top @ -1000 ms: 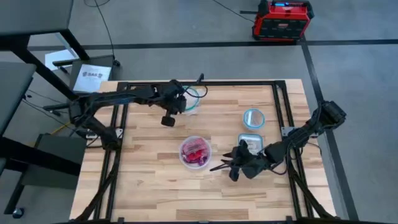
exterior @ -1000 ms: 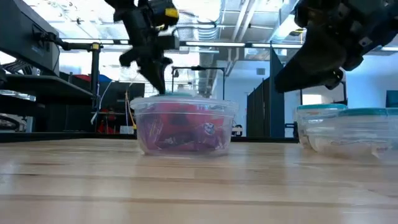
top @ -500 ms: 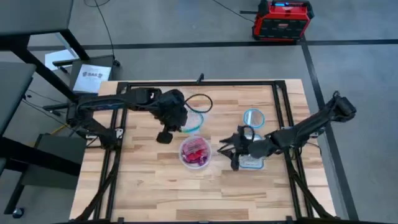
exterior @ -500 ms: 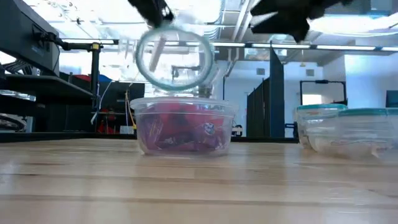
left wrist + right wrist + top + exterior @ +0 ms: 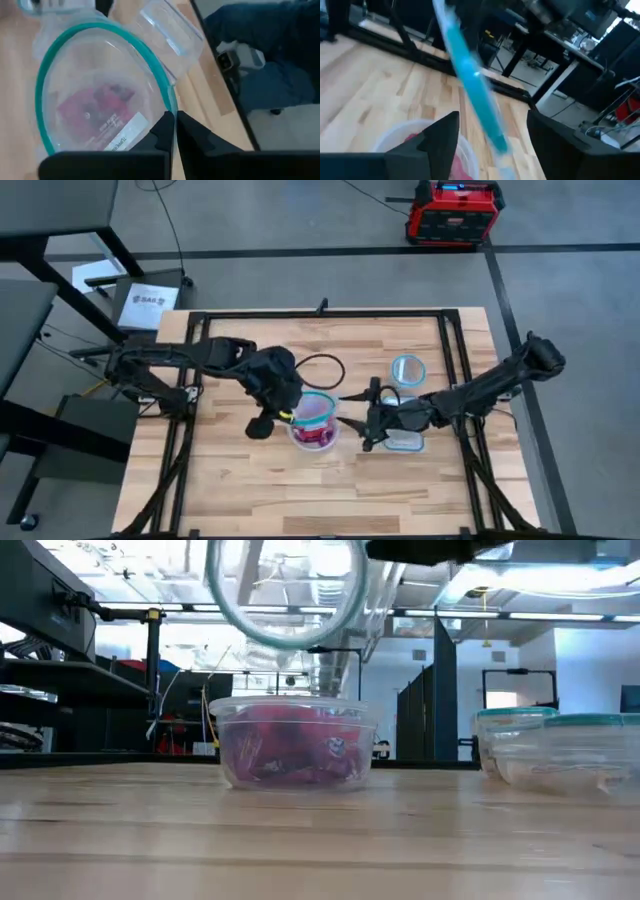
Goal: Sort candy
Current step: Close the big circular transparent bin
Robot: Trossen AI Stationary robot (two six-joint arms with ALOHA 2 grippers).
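The candy [image 5: 318,436] is a heap of red and purple wrapped sweets in a clear round bowl [image 5: 232,740] at the table's middle. Right above it my left gripper [image 5: 174,122] is shut on a clear round lid with a teal rim [image 5: 318,406], which is lifted and tipped [image 5: 285,590]. My right gripper [image 5: 492,142] is open just right of the candy bowl [image 5: 357,426], with nothing between its fingers; the held lid's teal rim [image 5: 470,75] passes in front of it. My left gripper pinches the teal-rimmed lid's edge [image 5: 169,106] between its two fingers, one finger on each face. The lid is lifted clear and tilted over the candy bowl; through its clear middle I see red candy [image 5: 95,102].
A clear rectangular tub [image 5: 405,440] lies right of the candy bowl, under my right arm. A teal-rimmed round bowl [image 5: 407,368] stands farther back. In the low view both stand at the right [image 5: 560,745]. A black cable loop [image 5: 318,367] lies behind the candy bowl.
My left gripper has carried the teal-rimmed lid from the far side toward the near edge and upward, tipping it, until it hangs over the candy bowl. My right gripper has risen from beside the tub and gone left toward the candy bowl.
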